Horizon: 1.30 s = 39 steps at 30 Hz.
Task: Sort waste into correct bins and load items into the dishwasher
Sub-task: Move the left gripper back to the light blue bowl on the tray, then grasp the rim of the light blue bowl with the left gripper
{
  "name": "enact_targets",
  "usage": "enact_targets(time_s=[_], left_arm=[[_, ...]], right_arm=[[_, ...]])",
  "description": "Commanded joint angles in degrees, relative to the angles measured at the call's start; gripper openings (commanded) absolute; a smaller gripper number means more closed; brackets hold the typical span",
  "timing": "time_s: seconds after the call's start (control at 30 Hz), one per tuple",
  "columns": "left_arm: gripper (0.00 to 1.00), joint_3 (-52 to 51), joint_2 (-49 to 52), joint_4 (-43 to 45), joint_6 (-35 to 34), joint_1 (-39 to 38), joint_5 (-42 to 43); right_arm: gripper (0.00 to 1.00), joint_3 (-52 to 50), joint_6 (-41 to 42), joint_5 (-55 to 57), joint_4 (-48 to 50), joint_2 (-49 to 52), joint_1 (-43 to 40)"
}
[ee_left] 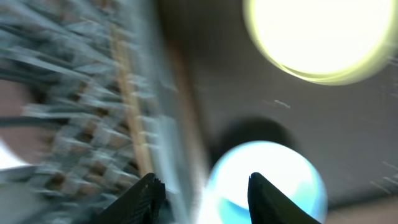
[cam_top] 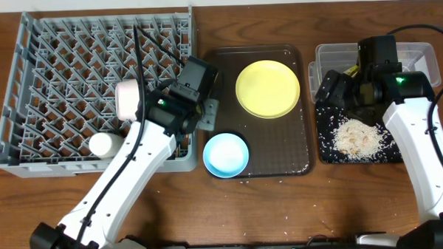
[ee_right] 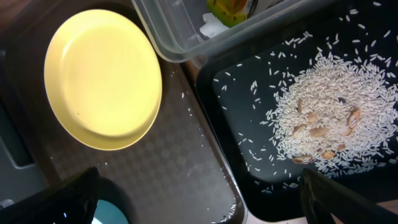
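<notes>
The yellow plate (cam_top: 267, 89) and the light-blue bowl (cam_top: 225, 155) sit on the dark-brown serving tray (cam_top: 296, 155). A white bowl (cam_top: 127, 98) and a small white cup (cam_top: 102, 146) lie in the grey dish rack (cam_top: 57, 64). A brown chopstick (ee_left: 130, 106) shows in the rack in the blurred left wrist view. My left gripper (ee_left: 205, 186) is open and empty over the rack's right edge and the blue bowl (ee_left: 267, 180). My right gripper (ee_right: 199, 186) is open and empty over the clear tub's front and the back edge of the black tray (ee_right: 249, 93), which holds rice (ee_right: 336, 112). The clear tub (cam_top: 419, 58) holds the wrapper (ee_right: 230, 9) and tissue (ee_right: 211, 28).
Loose rice grains lie scattered on the serving tray's near right corner (ee_right: 230, 208). Brownish bits lie among the rice pile. Black cables run over the rack (cam_top: 156, 45).
</notes>
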Motion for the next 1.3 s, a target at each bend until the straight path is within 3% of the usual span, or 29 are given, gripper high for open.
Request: enact_targets(time_s=[0.0,0.23,0.5,0.83,1.1,1.27], left_arm=[[0.46,-1.49,0.68,-3.26,-6.12,-1.81,14.67],[0.46,-10.19,2.19,-3.5,-17.38,-8.57,10.73],[0.46,-12.2,6.05,-2.43,-21.33,-17.14,-7.87],[0.47,-12.17,16.72,-1.7,-21.33,-17.05,-12.13],[0.46,-12.02,17.73,-1.16,-21.24,-17.07,-12.11],[0.46,-9.73,17.73,2.23,-16.9,-17.07,-5.31]], right_arm=[[0.99,0.07,0.35,-0.2,-0.09,-0.94,-0.44],[0.99,0.07,0.35,-0.2,-0.09,-0.94,-0.44],[0.99,0.07,0.35,-0.2,-0.09,-0.94,-0.44],[0.99,0.07,0.35,-0.2,-0.09,-0.94,-0.44],[0.99,0.07,0.35,-0.2,-0.09,-0.94,-0.44],[0.99,0.07,0.35,-0.2,-0.09,-0.94,-0.44]])
